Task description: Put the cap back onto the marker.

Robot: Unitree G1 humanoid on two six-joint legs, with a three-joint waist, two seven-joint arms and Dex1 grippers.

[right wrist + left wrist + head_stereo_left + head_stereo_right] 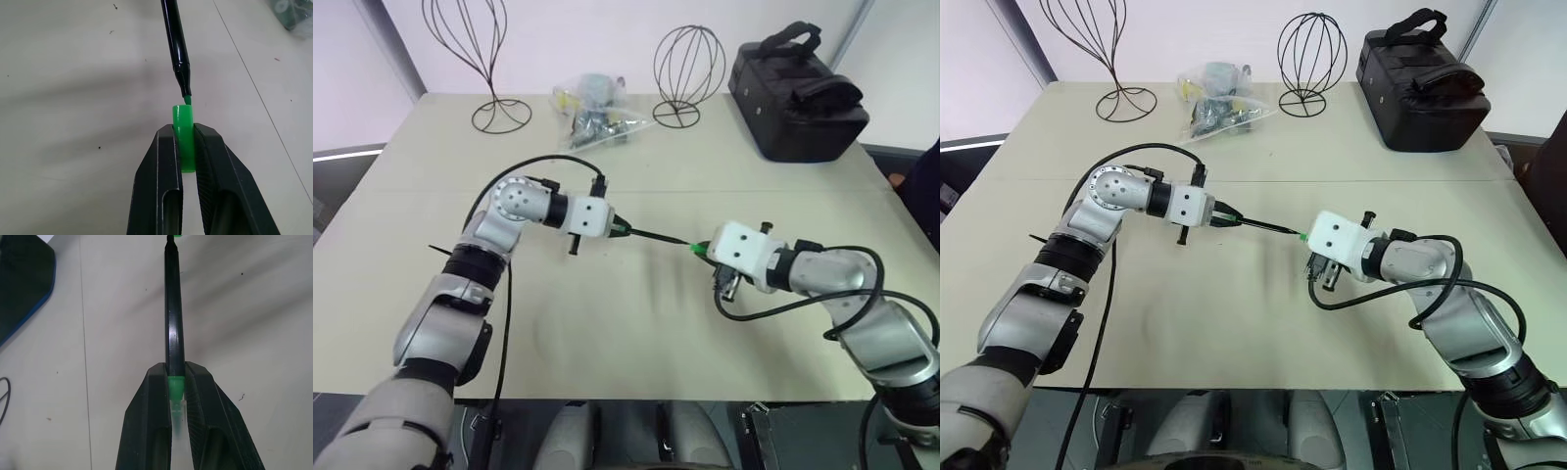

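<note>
our right gripper (185, 147) has its jaws clenched on the green cap (183, 128). our left gripper (176, 382) grasps the black marker (172, 308) by its green band, above the table (607, 323). we see the marker's tip just touching the cap's open end.
</note>
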